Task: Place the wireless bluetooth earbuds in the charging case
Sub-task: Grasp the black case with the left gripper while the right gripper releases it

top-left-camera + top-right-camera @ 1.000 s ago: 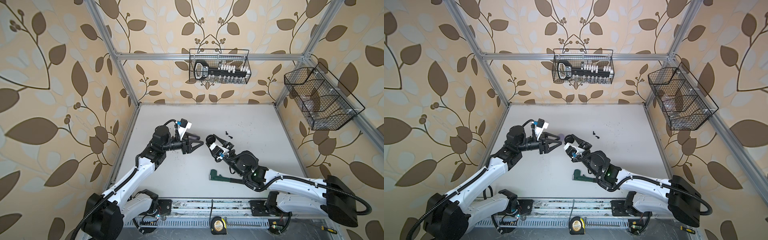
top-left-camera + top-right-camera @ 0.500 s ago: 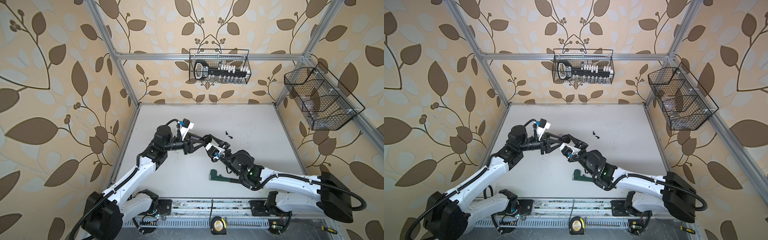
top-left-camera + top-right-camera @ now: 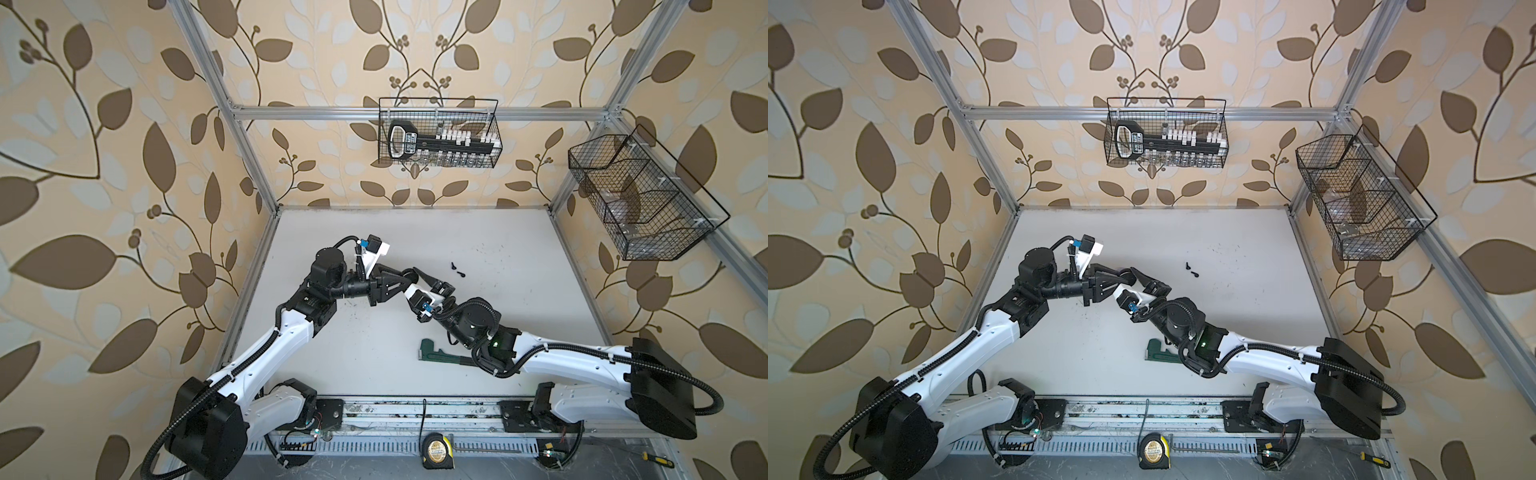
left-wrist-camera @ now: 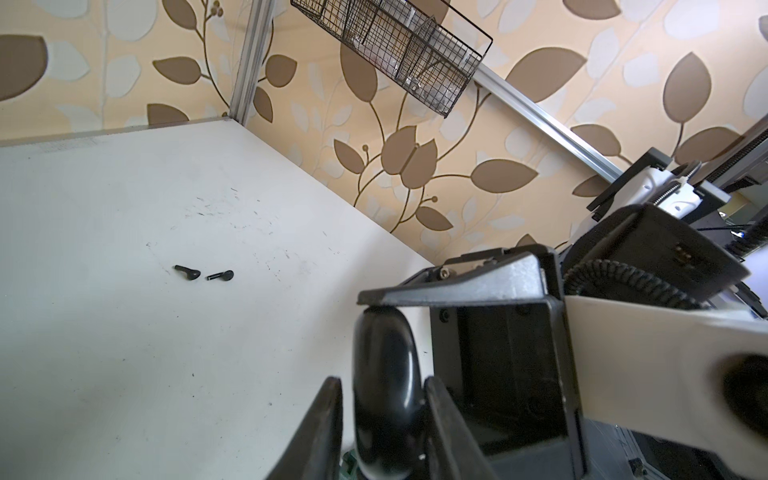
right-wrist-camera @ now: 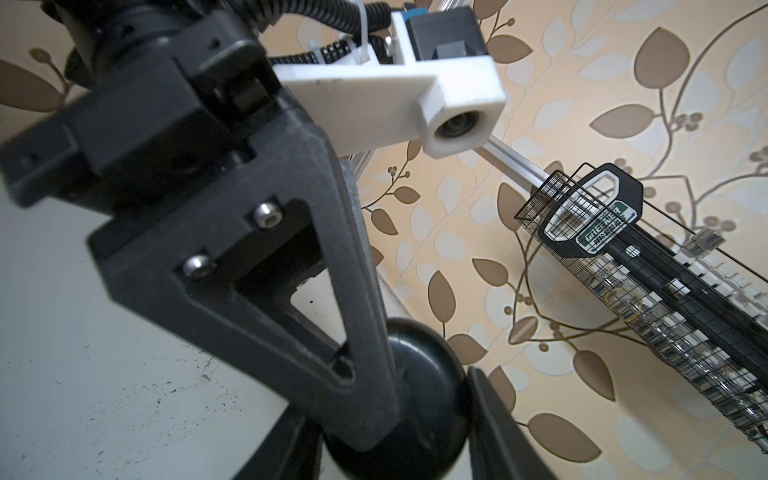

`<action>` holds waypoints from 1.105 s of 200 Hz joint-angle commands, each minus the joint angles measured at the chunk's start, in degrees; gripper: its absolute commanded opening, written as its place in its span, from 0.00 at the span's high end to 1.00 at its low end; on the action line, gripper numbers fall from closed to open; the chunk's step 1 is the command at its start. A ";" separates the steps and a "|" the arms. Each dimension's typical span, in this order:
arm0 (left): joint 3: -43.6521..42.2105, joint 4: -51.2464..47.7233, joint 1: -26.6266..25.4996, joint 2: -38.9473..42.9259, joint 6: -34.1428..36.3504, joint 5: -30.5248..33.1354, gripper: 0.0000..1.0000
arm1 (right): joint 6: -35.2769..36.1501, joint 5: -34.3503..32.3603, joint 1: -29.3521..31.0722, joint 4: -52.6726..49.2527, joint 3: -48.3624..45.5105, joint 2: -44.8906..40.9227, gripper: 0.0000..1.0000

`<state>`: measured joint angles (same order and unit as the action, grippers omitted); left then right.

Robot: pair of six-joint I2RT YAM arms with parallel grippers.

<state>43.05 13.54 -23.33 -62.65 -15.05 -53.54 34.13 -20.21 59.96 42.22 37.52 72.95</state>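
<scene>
Two black earbuds (image 3: 453, 264) (image 3: 460, 273) lie side by side on the white table, also in a top view (image 3: 1192, 269) and in the left wrist view (image 4: 188, 272) (image 4: 221, 275). Both arms meet above the table's middle. The glossy black charging case (image 4: 384, 374) (image 5: 432, 374) hangs between them with its lid shut. My left gripper (image 3: 403, 277) (image 4: 382, 382) is closing on its flat faces. My right gripper (image 3: 419, 277) (image 5: 386, 395) is shut across its width. Both top views hide most of the case behind the fingers.
A dark green wrench (image 3: 440, 358) lies on the table under the right arm. A tape measure (image 3: 435, 450) sits on the front rail. One wire basket (image 3: 438, 133) with tools hangs on the back wall. Another wire basket (image 3: 640, 199) hangs on the right wall.
The right arm carried the case leftward up to the left gripper. The left jaws, wide open a second ago, have closed in on the case.
</scene>
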 commanded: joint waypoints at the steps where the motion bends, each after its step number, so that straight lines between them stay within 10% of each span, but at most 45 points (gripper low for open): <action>1: 2.08 0.48 -0.60 -0.19 1.24 -0.99 0.69 | 0.41 -0.80 0.49 3.99 2.69 0.59 0.78; 101: 2.57 -2.25 -0.64 0.07 2.42 -1.52 0.75 | 2.01 -3.75 0.34 7.62 2.32 1.41 0.78; 149: 2.53 -1.97 -0.84 -0.33 3.44 -3.06 0.98 | 1.53 -2.64 0.54 6.87 2.21 0.50 0.76; 193: -0.76 2.97 -0.84 0.85 6.16 -2.35 1.00 | -2.01 2.30 0.72 3.40 -2.21 -5.06 0.35; 221: -5.33 9.76 -0.84 0.98 11.40 -1.20 1.00 | -6.29 5.54 0.68 -3.51 -6.08 -12.20 0.32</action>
<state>41.15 16.99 -23.83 -62.35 -10.22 -54.00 32.47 -19.14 60.38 41.06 33.80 66.83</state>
